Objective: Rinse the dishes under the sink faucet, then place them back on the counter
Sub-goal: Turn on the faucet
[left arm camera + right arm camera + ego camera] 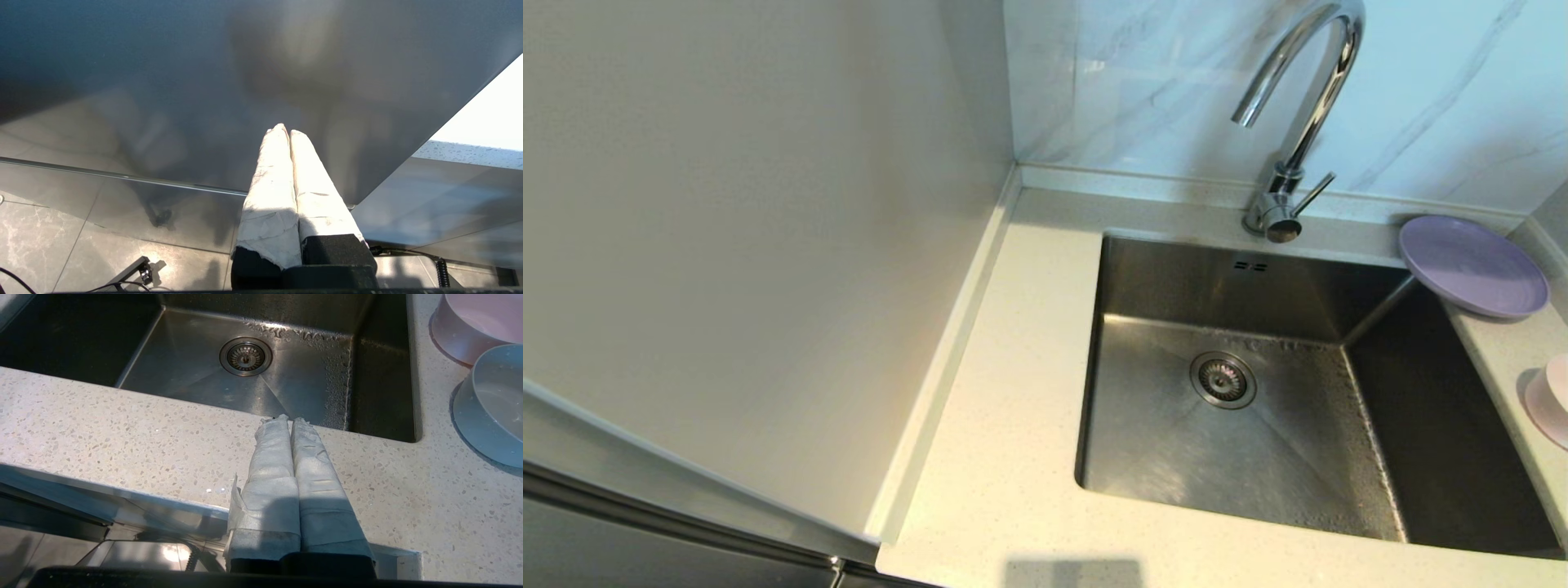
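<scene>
A lilac plate (1472,265) rests on the counter (1005,457) at the sink's far right corner, its rim slightly over the basin. The pale pink bowl (1550,398) (476,324) and the light blue bowl (492,402) stand on the counter right of the sink (1241,457) (229,375). The chrome faucet (1298,106) rises behind the basin; no water runs. My right gripper (289,418) is shut and empty, low over the counter's front edge before the sink. My left gripper (286,130) is shut and empty, down beside a grey cabinet panel. Neither arm shows in the head view.
A tall pale side wall (752,245) bounds the counter on the left. The white marble-veined wall (1421,90) stands behind the faucet. Water droplets lie on the sink floor around the drain strainer (1223,379). Floor tiles (81,253) and cables show below the left gripper.
</scene>
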Controlling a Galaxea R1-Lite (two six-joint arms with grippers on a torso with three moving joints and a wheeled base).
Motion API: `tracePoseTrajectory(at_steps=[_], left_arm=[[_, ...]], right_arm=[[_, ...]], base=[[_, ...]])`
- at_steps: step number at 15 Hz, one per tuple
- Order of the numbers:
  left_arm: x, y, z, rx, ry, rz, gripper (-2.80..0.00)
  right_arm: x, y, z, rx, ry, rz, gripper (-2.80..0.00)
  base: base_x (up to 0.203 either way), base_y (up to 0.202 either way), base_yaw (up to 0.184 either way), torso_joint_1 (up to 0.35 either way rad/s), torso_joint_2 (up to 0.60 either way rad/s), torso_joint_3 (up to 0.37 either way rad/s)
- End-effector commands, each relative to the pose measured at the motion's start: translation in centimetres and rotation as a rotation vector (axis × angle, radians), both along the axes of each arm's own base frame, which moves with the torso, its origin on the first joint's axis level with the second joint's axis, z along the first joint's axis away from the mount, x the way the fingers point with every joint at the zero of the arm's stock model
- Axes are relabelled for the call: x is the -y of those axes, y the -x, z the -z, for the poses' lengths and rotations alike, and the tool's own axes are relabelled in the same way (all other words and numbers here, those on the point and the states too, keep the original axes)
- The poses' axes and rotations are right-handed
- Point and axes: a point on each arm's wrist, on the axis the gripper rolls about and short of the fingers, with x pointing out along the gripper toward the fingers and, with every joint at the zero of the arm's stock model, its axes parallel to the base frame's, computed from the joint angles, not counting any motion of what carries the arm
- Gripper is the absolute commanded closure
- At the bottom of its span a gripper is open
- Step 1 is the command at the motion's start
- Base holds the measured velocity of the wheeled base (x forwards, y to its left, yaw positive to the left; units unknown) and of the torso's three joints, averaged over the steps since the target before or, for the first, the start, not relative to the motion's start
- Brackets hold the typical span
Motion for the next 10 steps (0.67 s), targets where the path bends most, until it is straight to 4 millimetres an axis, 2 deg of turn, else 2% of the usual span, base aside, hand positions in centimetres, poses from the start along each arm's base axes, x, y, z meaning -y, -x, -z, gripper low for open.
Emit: tracePoseTrajectory(at_steps=[1,10], left_arm=[[0.00,0.00,0.00,0.000,0.000,0.000,0.00],[0.00,0.00,0.00,0.000,0.000,0.000,0.00]], right_arm=[[0.01,-0.07,0.20,-0.008,-0.002,0.004,0.00],[0.02,-0.07,0.18,-0.006,-0.031,0.009,0.00]], base=[[0.000,0.000,0.000,0.000,0.00,0.000],[0.000,0.000,0.000,0.000,0.00,0.000]])
